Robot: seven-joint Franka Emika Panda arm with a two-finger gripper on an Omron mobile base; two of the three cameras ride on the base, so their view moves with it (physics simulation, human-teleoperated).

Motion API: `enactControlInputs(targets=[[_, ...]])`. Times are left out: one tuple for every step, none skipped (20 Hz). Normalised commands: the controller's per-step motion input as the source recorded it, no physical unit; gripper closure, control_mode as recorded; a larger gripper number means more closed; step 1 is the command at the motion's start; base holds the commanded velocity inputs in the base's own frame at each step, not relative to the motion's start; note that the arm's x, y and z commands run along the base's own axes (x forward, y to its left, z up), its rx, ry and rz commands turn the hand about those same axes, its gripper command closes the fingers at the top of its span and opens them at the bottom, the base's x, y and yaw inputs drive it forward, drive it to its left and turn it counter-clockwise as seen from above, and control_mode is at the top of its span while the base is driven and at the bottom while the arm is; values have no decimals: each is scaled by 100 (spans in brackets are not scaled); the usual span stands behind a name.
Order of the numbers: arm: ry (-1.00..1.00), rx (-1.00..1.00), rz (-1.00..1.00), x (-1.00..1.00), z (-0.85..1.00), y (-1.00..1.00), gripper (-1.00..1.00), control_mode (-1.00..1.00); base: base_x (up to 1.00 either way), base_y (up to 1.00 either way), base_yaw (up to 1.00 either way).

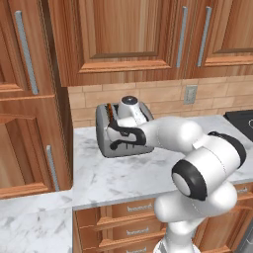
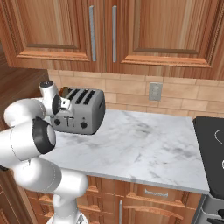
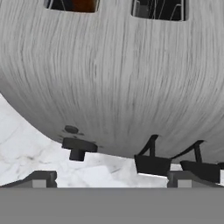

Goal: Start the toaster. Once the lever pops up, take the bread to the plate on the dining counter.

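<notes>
The grey metal toaster (image 1: 109, 143) (image 2: 89, 109) (image 3: 113, 74) stands at the back left of the marble worktop (image 1: 128, 175). The bread (image 1: 112, 114) (image 2: 64, 92) (image 3: 83, 4) sits as a brown slice in one of the toaster's end slots. My gripper (image 3: 111, 179) is open, close against the toaster's front, with nothing between its fingers. In the hand view, a black knob (image 3: 78, 148) lies ahead to the left and two small levers (image 3: 151, 164) ahead to the right. In the base views my hand (image 1: 126, 132) (image 2: 61, 105) covers part of that front. The plate and the dining counter are out of view.
Wooden wall cabinets (image 1: 123, 34) (image 2: 131, 30) hang above the toaster. A tall wooden cabinet (image 1: 29, 123) closes the left side. A wall outlet (image 1: 190, 94) (image 2: 155, 91) is on the tiled backsplash. A black cooktop (image 1: 242, 118) (image 2: 212, 144) lies at the right. Drawers (image 1: 128, 220) run below.
</notes>
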Motion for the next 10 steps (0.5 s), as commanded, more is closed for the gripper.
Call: enactControlInputs(targets=[[0,0,0,2,-9,3,-100,-100,0,0,0],[0,0,0,2,-8,3,-100,-100,0,0,0],[0,0,0,2,-8,2,-100,-100,0,0,0],[0,0,0,1,-6,2,-100,-100,0,0,0],[0,0,0,2,-1,0,-100,-100,0,0,0],[0,0,0,2,0,0,-100,-100,0,0,0],[0,0,0,2,0,0,-100,-100,0,0,0],[0,0,0,4,0,0,-100,-100,0,0,0],[0,0,0,5,0,0,-100,-100,0,0,0],[0,0,0,5,0,0,-100,-100,0,0,0]])
